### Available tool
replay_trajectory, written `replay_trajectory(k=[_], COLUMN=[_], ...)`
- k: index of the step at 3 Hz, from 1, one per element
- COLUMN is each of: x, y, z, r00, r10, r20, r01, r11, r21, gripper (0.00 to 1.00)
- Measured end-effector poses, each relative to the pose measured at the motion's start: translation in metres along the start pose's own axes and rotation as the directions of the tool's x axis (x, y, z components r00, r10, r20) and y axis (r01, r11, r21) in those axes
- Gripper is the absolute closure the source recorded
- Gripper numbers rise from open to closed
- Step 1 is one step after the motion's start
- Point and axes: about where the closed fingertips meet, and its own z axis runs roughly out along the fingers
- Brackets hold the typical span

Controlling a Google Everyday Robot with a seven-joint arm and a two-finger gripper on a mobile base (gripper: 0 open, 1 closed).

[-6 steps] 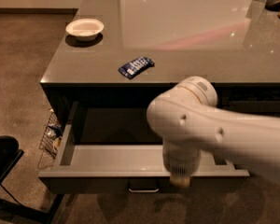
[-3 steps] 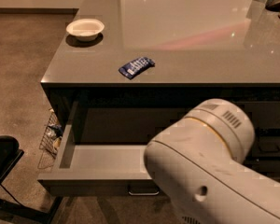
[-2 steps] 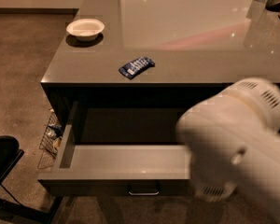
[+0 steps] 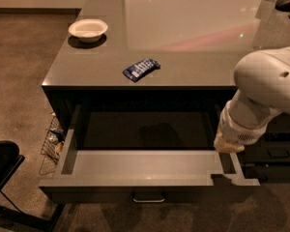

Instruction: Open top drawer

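The top drawer (image 4: pixel 145 164) is pulled far out from under the grey counter. Its pale grey interior looks empty. Its dark front carries a small metal loop handle (image 4: pixel 148 197) at the middle, low in the view. My white arm comes in from the right. My gripper (image 4: pixel 228 145) hangs over the drawer's right side wall, near the front corner, well away from the handle. It holds nothing that I can see.
On the grey counter (image 4: pixel 183 47) lie a blue packet (image 4: pixel 141 68) and a white bowl (image 4: pixel 88 30). A wire basket (image 4: pixel 52 141) sits on the floor left of the drawer. A black object (image 4: pixel 2 166) is at lower left. Narrower drawers (image 4: pixel 279 151) are at right.
My arm has swung from in front of the drawer's middle to the right side. The drawer stays open and its handle is now uncovered.
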Motion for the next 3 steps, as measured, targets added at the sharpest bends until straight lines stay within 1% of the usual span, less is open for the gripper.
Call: replay_trajectory(k=[1, 2, 3], x=[0.019, 0.025, 0.023], y=[-0.035, -0.058, -0.06], z=[0.046, 0.101, 0.156], r00=[0.997, 0.988, 0.986], r10=[-0.004, 0.002, 0.009], r20=[0.078, 0.151, 0.168], r01=[0.008, 0.015, 0.024], r11=[0.9988, 0.9933, 0.9814], r21=[-0.049, -0.115, -0.191], gripper=[1.0, 1.0, 1.0])
